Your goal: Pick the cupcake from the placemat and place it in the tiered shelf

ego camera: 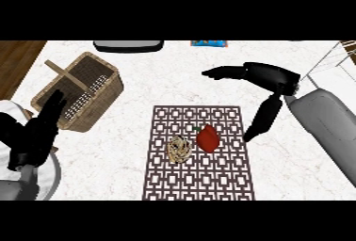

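Cupcake [180, 149] sits on the placemat [200, 155], left of the mat's middle, pale and swirled on top. Just beside it, to its right on the same mat, lies a red pepper [208, 138] with a small green stem; the two look very close, and whether they touch cannot be told. The mat is dark with a white lattice pattern and lies on a white marble counter [139, 101].

Right hand [268, 82] hangs above the counter past the mat's upper right corner, holding nothing. Its fingers are stretched out, one group pointing left over the far edge of the mat, another long dark part reaching down toward the mat's right border. None of it touches the cupcake.

Left hand [35, 134] shows well to the left of the mat, fingers straight and pointing up, resting with nothing in it. Between that hand and the mat stands a wicker basket [83, 92] with a wooden handle. A thin white wire frame [334, 59], possibly the shelf, shows far beyond the mat's upper right corner.
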Action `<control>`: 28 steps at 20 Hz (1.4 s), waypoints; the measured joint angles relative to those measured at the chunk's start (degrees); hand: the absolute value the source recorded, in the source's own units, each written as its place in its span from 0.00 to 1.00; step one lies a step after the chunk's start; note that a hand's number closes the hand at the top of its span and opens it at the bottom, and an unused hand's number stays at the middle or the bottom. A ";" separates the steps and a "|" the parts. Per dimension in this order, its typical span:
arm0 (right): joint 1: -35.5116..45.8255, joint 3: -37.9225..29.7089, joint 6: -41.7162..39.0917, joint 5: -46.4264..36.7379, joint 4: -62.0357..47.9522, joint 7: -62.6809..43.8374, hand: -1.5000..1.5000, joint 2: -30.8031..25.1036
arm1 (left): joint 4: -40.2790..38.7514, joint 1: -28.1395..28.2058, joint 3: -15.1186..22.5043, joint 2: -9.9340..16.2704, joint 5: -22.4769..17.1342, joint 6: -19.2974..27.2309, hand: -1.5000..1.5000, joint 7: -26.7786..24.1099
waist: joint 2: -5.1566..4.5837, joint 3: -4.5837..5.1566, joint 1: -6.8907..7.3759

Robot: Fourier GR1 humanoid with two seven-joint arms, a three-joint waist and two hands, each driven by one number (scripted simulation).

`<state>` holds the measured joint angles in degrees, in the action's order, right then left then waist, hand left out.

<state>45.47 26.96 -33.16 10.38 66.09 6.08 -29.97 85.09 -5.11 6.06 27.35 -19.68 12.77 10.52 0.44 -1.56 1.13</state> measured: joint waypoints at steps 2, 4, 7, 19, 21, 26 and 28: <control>1.79 1.20 -0.71 -0.76 0.90 -2.83 0.00 0.60 | 0.09 0.39 -0.21 -0.06 0.22 0.07 0.50 0.27 | 0.24 0.02 -0.27; 3.13 2.36 -0.05 -1.43 2.03 -6.55 0.00 2.18 | -0.26 0.55 -0.80 -0.16 0.16 -0.02 0.50 0.21 | 0.43 0.04 -0.71; 4.45 3.67 2.25 -2.77 3.81 -12.27 0.00 4.47 | -0.01 1.13 -1.14 -0.09 0.40 -0.21 0.50 0.53 | 0.66 0.06 -1.20; 6.86 10.99 9.17 -10.37 6.91 -30.77 0.00 13.84 | 0.22 1.87 -2.26 -0.77 1.16 -1.21 0.50 0.94 | 0.52 -0.04 -1.63; 6.90 12.28 9.21 -11.31 7.71 -32.92 0.00 14.92 | 0.36 2.28 -2.61 -0.68 0.93 -1.95 0.50 0.84 | 0.53 -0.05 -1.60; 6.07 15.11 9.52 -13.96 9.65 -37.63 0.00 16.54 | 0.36 2.41 -3.54 -0.85 0.80 -2.57 0.50 1.12 | 0.53 -0.01 -1.72; 5.28 15.67 10.01 -15.00 10.24 -39.05 0.00 16.64 | 0.34 2.46 -3.63 -0.82 1.26 -2.60 0.50 1.28 | 0.49 -0.02 -1.84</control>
<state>50.74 42.63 -23.15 -4.62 76.32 -32.97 -13.33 85.43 -2.65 2.44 26.53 -18.42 10.17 11.80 0.92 -1.57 -0.71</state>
